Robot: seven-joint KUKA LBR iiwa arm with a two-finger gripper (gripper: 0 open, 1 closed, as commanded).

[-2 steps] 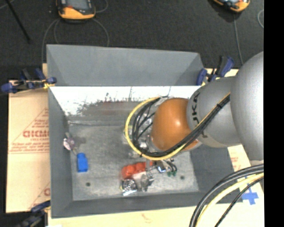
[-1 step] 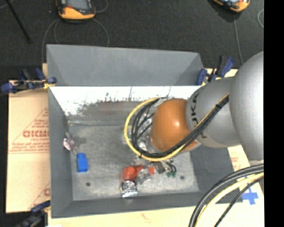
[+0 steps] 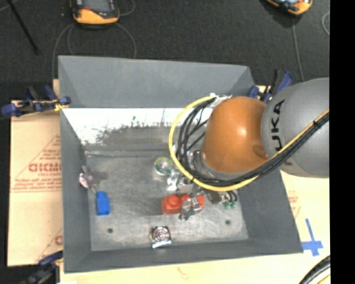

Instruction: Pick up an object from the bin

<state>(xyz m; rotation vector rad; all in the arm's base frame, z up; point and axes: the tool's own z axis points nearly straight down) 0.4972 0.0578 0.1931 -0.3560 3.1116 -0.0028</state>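
Gripper by 1 red obj; 1 blue block, 1 silver disc

This looks like a robotics lab or test cell. An industrial KUKA arm, the maker's letters on its grey housing, carries an orange wrist cover and looped black and yellow cables over a scuffed grey metal bin with sloped walls. The bin sits on cardboard over a dark carpet-like floor, where orange-and-black devices lie at the far edge, and it holds unrelated oddments such as a blue block.
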